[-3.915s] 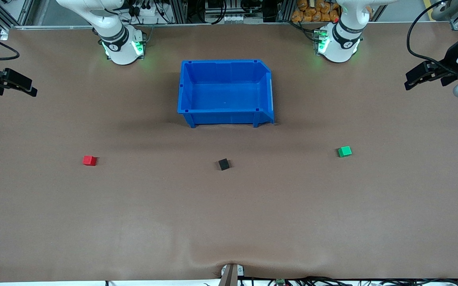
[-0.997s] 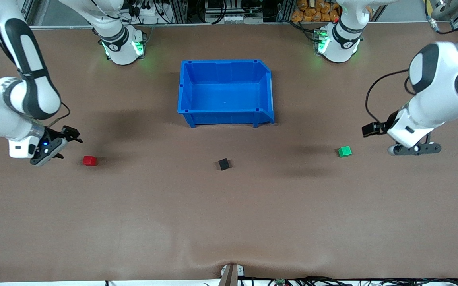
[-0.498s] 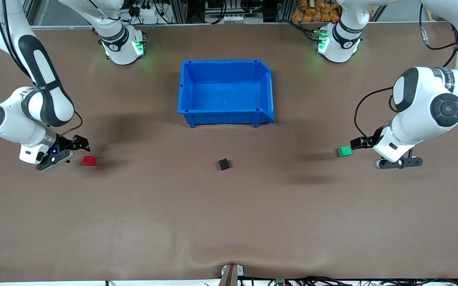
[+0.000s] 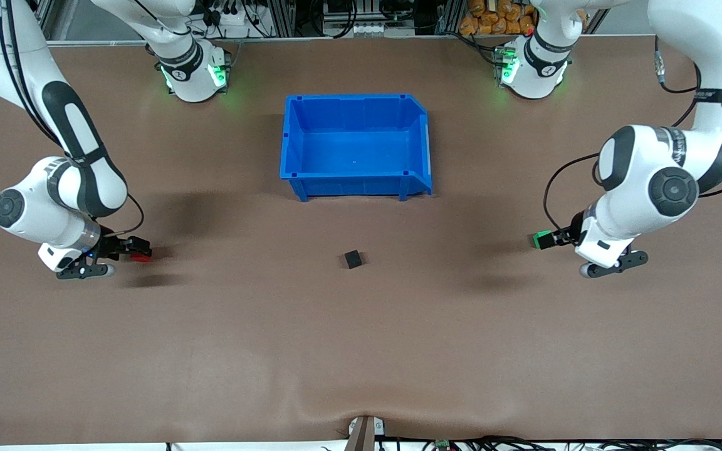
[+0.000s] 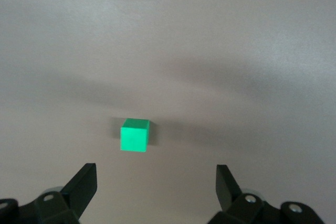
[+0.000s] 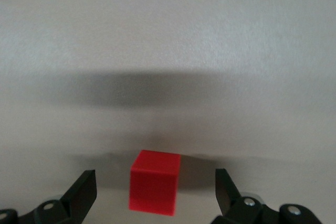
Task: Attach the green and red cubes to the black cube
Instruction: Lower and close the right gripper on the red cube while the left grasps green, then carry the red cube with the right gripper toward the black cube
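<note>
The red cube (image 4: 143,257) lies toward the right arm's end of the table. My right gripper (image 4: 128,248) is low beside it and open. In the right wrist view the red cube (image 6: 155,189) sits between the open fingertips, untouched, and my right gripper (image 6: 155,195) holds nothing. The green cube (image 4: 543,238) lies toward the left arm's end. My left gripper (image 4: 559,237) is still well above the table near it and open. In the left wrist view the green cube (image 5: 134,136) lies just ahead of my empty left gripper (image 5: 156,184). The black cube (image 4: 353,259) sits alone mid-table.
A blue bin (image 4: 353,186), empty, stands mid-table, farther from the front camera than the black cube. The brown table cover has a wrinkle at its near edge (image 4: 336,413).
Both arms have swung in from the table ends and come down. The right gripper has reached the red cube and the left gripper has closed in on the green cube. No cube has moved.
</note>
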Motion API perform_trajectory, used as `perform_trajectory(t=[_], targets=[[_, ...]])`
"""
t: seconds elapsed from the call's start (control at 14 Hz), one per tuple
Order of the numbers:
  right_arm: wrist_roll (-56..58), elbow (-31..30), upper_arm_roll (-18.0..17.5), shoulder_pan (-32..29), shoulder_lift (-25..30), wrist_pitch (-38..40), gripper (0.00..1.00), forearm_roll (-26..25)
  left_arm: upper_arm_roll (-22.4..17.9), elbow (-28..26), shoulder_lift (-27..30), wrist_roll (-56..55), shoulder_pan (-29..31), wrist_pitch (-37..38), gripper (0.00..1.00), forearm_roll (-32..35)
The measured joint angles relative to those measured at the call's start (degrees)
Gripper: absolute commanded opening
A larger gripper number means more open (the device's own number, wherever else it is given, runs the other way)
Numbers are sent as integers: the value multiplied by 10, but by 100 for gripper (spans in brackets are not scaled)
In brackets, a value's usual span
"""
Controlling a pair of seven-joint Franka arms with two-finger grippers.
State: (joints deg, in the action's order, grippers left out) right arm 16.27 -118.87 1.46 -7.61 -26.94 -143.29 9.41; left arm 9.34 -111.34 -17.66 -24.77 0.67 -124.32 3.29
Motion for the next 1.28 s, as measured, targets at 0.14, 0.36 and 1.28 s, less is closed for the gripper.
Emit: perform_trajectory(t=[0.14, 0.36, 1.28], targets=[[-71, 0, 0, 5, -3, 5, 100, -30, -1, -24, -12, 0, 1, -47, 100, 22], [-124, 0, 2, 5, -3, 17, 100, -54, -2, -53, -29, -1, 4, -93, 100, 54], [-135, 0, 4, 9, -8, 25, 0, -99, -5, -107, -58, -1, 29, -153, 100, 57]])
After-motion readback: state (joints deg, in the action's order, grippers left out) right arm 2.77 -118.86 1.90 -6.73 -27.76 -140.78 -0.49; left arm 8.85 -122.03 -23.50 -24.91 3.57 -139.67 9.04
